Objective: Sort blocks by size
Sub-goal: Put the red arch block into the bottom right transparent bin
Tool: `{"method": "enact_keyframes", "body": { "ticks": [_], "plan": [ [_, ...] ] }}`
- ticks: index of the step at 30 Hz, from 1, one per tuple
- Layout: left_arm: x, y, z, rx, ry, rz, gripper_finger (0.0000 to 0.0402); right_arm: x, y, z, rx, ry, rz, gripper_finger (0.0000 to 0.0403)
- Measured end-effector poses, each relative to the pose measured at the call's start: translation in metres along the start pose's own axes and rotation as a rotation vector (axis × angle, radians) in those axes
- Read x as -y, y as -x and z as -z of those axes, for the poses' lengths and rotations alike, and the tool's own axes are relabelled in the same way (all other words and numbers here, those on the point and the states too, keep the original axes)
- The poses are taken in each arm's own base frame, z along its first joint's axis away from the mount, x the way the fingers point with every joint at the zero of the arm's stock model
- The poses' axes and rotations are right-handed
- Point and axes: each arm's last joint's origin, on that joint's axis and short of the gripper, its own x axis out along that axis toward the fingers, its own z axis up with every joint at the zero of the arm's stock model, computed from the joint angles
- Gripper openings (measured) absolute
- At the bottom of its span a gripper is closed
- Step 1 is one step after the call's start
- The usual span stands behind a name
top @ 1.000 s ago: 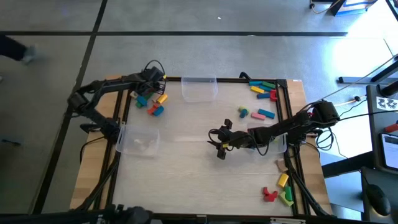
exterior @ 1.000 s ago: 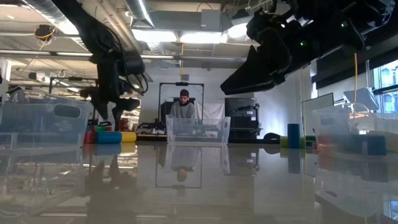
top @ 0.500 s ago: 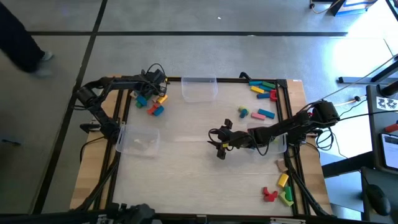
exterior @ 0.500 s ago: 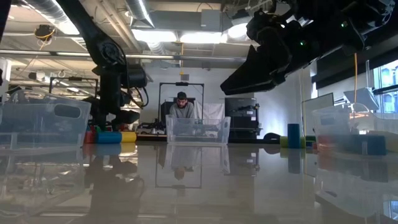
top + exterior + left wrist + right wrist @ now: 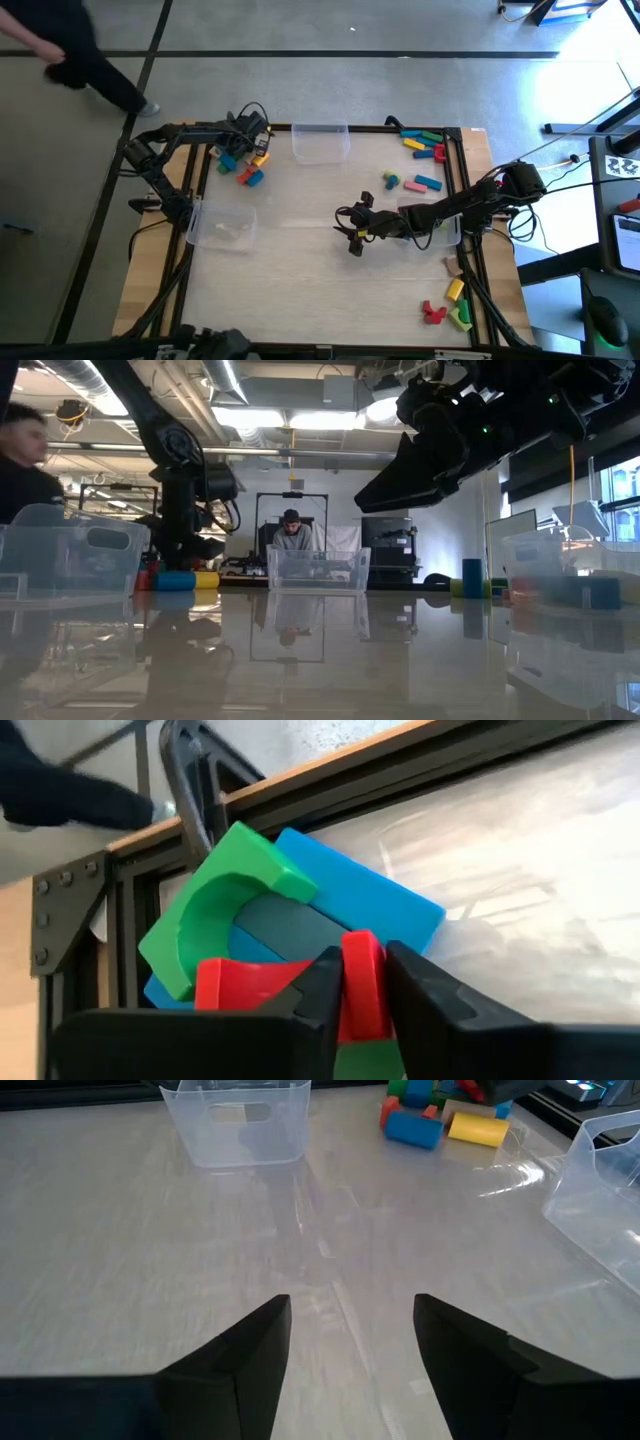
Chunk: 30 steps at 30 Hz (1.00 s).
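Red block (image 5: 362, 982) pinched, left claw (image 5: 358, 1005) lowered

overhead, table-level, two wrist views

Three clear plastic bins (image 5: 320, 141) sit on the pale table (image 5: 310, 270). A person (image 5: 292, 536) stands behind the far bin, seemingly at a bench; another person (image 5: 75, 55) passes outside.

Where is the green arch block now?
In the left wrist view, the green arch block lies on a blue block near the table's far-left corner, beside the left gripper.
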Motion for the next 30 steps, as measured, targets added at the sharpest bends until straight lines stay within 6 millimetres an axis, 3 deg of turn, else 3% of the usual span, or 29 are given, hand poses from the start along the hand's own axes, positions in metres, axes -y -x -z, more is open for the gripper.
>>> {"method": "enact_keyframes", "body": {
  "ticks": [7,11,17,24,30],
  "plan": [
    [0.010,0.007,0.003,0.013,-0.127,0.025,0.0045,0.000,0.000,0.000,0.000,-0.012,0.000,0.0215],
    [0.015,0.020,0.006,0.035,-0.172,0.061,0.0049,0.000,0.000,0.000,0.000,-0.009,0.000,0.0215],
    [0.021,0.063,0.010,0.149,-0.228,0.152,0.0046,0.000,0.000,0.000,0.000,-0.010,0.000,0.0215],
    [0.026,0.126,0.019,0.324,-0.292,0.440,0.0052,0.000,0.000,0.000,0.003,-0.009,0.001,0.0215],
    [0.040,0.163,0.034,0.426,-0.408,0.679,0.0055,0.001,0.002,-0.003,0.017,0.044,0.026,0.0215]
  ]
}}
